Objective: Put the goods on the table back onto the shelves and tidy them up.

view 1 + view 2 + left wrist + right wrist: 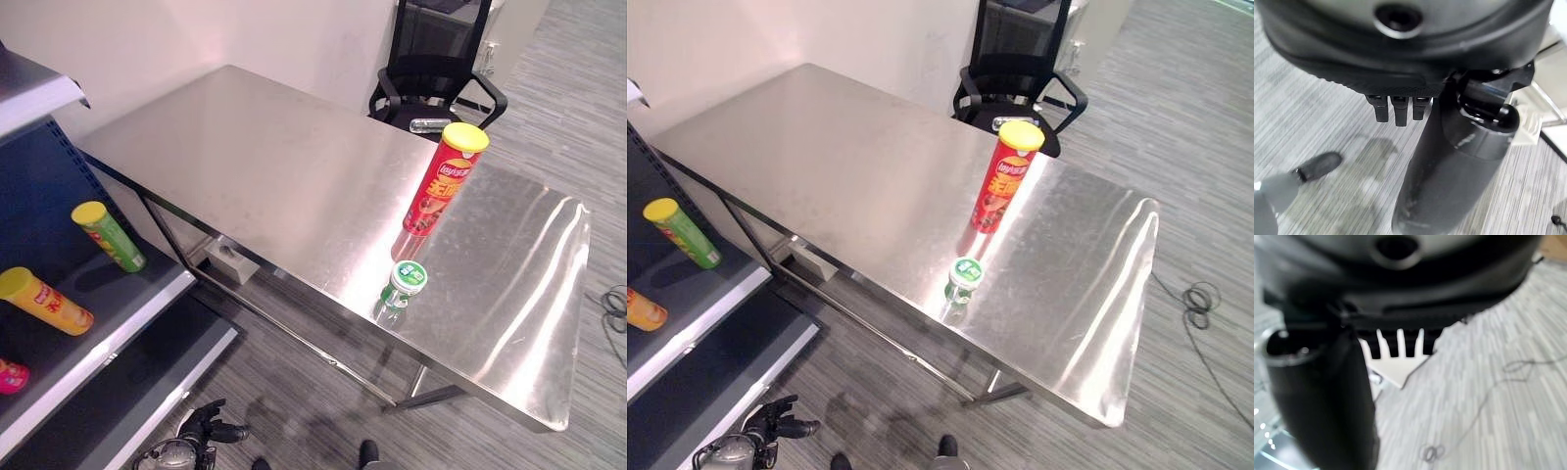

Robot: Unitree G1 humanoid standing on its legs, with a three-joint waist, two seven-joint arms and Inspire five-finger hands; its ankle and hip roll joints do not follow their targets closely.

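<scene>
- Stainless steel table (255, 166) carries two goods: a red crisp tube with a yellow lid (443, 180) standing upright, and a clear bottle with a green-and-white cap (400, 293) just in front of it, near the table's front edge.
- The bottle's body is hard to make out against the shiny top; its cap is the clear part.
- Shelf unit (147, 304) at the left is cut off by the picture edge. On its middle board stand a green crisp tube with a yellow lid (108, 235) and a yellow tube (45, 301); a pink item (12, 376) is mostly cut off.
- Left robot hand (1396, 108) hangs low over the grey floor, fingers straight and relaxed, holding nothing.
- Right robot hand (1400, 342) shows blurred, its fingers straight and empty.
- Black office chair (431, 69) stands behind the table, with a small silvery object (429, 124) on its seat, too small to identify.
</scene>
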